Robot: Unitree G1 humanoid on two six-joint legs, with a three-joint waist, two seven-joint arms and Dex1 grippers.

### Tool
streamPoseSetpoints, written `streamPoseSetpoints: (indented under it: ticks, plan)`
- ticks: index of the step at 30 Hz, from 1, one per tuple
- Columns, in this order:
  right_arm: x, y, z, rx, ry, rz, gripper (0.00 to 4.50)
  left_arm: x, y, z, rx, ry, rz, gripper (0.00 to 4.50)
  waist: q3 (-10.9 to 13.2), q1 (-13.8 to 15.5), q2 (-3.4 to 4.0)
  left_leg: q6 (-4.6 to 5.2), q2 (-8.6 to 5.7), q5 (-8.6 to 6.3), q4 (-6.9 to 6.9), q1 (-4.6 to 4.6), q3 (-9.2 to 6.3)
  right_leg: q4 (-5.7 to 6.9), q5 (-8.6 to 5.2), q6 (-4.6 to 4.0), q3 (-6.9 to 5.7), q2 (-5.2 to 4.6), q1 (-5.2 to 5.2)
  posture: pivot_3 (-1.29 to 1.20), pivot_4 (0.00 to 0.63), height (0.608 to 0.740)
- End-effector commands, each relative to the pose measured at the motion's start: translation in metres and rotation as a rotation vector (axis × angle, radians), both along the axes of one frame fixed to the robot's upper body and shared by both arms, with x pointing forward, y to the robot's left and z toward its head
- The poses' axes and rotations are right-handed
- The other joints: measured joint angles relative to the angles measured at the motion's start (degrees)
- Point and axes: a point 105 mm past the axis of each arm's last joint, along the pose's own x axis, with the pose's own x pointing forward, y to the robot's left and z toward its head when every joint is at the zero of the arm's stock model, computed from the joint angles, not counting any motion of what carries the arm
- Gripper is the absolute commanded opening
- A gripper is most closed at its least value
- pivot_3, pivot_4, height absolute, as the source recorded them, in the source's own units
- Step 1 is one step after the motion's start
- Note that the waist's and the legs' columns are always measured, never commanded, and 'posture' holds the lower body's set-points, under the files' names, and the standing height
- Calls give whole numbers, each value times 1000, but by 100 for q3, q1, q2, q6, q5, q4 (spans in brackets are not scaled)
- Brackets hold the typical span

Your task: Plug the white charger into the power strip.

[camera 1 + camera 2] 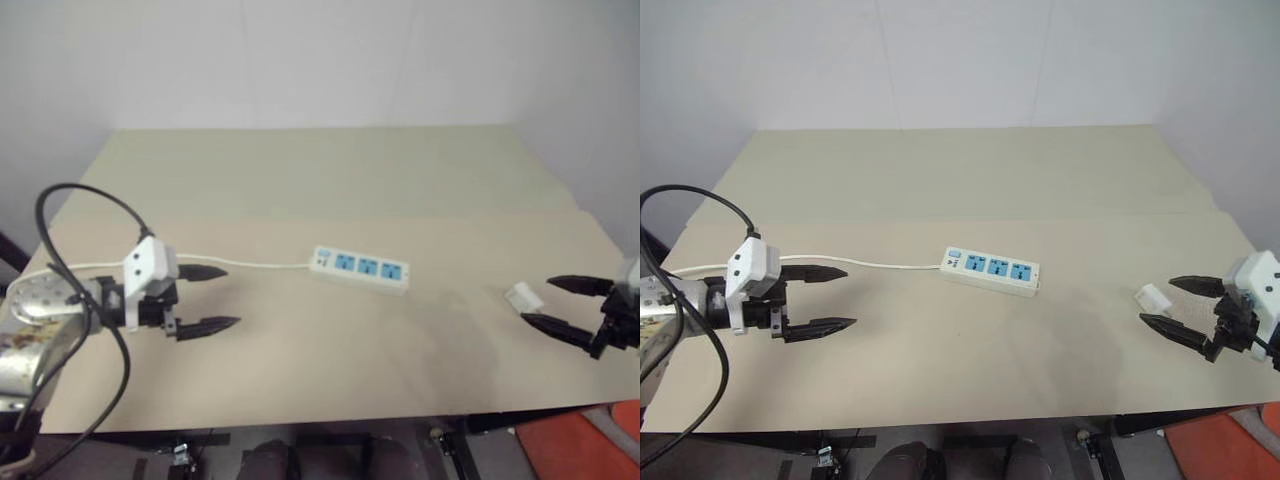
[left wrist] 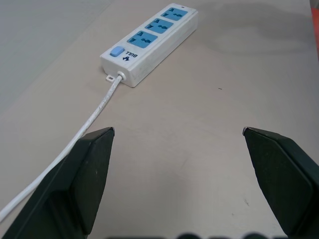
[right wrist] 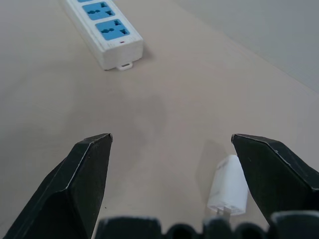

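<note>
The power strip (image 1: 360,269), a long white bar with three blue sockets, lies mid-table with its thin white cord (image 1: 250,264) running off to the left. The small white charger (image 1: 523,297) lies flat on the table at the right. My right gripper (image 1: 548,302) stands open just right of the charger, whose block sits between the fingertips near one finger (image 3: 279,174), untouched. My left gripper (image 1: 222,297) is open at the left, hovering above the cord and pointing toward the strip's switch end (image 2: 116,52), with nothing between its fingers.
The tan table (image 1: 330,180) stretches far behind the strip. Its front edge (image 1: 300,422) runs close below both grippers. A black cable (image 1: 90,200) loops over my left arm. A red object (image 1: 590,448) sits on the floor at the right.
</note>
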Motion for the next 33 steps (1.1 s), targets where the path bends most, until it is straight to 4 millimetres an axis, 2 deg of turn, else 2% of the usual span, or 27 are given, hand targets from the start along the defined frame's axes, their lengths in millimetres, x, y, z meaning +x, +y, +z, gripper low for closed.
streamPoseSetpoints:
  ticks: [1, 4, 10, 14, 17, 24, 27, 33]
  plan:
    - [-2, 2, 13, -8, -49, 5, 4500, 0, -4, 10, -7, -35, -22, 4492, 0, 1, 0, 0, 0, 0, 0, 1, 0, 0, 0, 0, 0, 0, 1, 0, 150, 740]
    - [-1, 5, 11, -9, -54, 4, 4500, 3, -4, 6, 2, -30, -27, 4492, 0, -5, 0, 0, 0, 0, -2, 2, 0, 0, 0, 0, 0, 0, 0, 0, 150, 740]
    - [2, 16, 22, -9, -78, 43, 4500, 13, -2, 11, 10, -60, -33, 4492, 0, -6, 0, 0, -1, 0, 0, 2, 1, 2, 0, 0, 0, 0, -1, 0, 150, 740]
    - [6, 30, 27, -14, -103, 81, 4500, 33, -4, 7, 59, -107, -42, 4492, 0, -5, 0, -1, -8, 1, -1, 4, 2, 2, 0, 0, 0, 0, 1, 0, 150, 740]
    - [10, 43, 32, -4, -118, 107, 4500, 57, -12, 2, 128, -136, -80, 4492, -1, 22, -3, -1, -23, 1, 2, 2, 1, 3, 1, 0, -4, 1, 3, 0, 150, 740]
    - [14, 75, 40, -4, -136, 195, 4500, 106, -28, 6, 185, -174, -146, 4492, 4, 3, -14, 1, -32, 1, 9, -20, -3, 13, 5, 6, -16, 1, -4, 0, 150, 740]
    - [17, 84, 41, 0, -149, 221, 4500, 120, -39, 0, 233, -166, -185, 4492, 8, 1, -23, 7, -33, -2, 20, -28, 0, 13, 8, 11, -20, 1, -2, 0, 150, 740]
    - [17, 88, 42, 11, -166, 219, 4500, 136, -59, -9, 306, -124, -238, 4492, 17, -1, -39, 25, -32, -12, 55, -58, -13, 12, 16, 24, -25, 0, -11, 0, 150, 740]
